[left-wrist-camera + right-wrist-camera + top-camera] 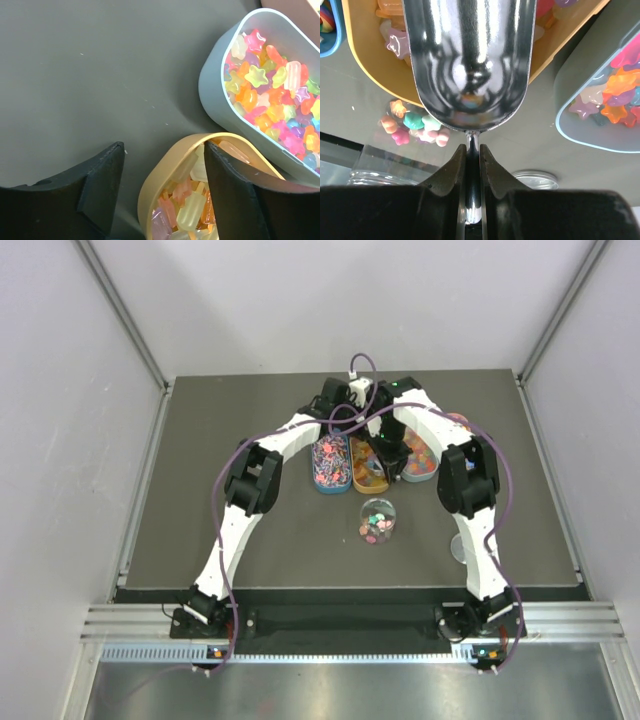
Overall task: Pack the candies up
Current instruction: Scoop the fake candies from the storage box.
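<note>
Star-shaped candies (270, 90) in mixed colours fill a grey tray (210, 85). Pale lolly-shaped candies (190, 210) lie in the orange tray (150, 190). My left gripper (164, 150) is open and straddles that tray's end rim, with one finger (230, 190) over the candies and the other above the table. My right gripper (473, 150) is shut on the thin handle of a metal scoop (470, 65). The scoop's bowl hangs over the orange tray (370, 60), and I see no candies in it. A few candies (415, 125) lie in the clear jar (378, 520).
A blue tray (331, 465) with candies stands left of the orange one (368, 475), and the grey tray (420, 462) stands to its right. The jar's metal lid (536, 179) lies on the mat near the right arm. Both arms crowd the space over the trays.
</note>
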Controlling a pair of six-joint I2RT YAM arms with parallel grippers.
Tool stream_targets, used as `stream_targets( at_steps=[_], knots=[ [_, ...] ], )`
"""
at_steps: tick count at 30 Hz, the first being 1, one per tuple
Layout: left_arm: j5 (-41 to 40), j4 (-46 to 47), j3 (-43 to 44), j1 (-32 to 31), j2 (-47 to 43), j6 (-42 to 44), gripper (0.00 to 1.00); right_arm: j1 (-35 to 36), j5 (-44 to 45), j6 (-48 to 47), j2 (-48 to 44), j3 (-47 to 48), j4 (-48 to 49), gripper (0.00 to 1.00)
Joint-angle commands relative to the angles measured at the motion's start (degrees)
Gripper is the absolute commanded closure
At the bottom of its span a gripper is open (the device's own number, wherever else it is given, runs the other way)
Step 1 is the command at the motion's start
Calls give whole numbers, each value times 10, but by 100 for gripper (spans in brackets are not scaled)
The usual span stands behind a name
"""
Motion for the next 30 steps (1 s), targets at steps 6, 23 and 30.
stream_targets(
  at_steps=[6,23,30],
  knots=[
    [16,37,54,-27,-48,26,26,35,12,-21,-7,-1,69,100],
    [44,51,57,10,-57,10,53,35,21,-24,-5,4,70,100],
    [5,41,52,30,-46,53,100,35,27,-25,-12,-3,71,100]
  ],
)
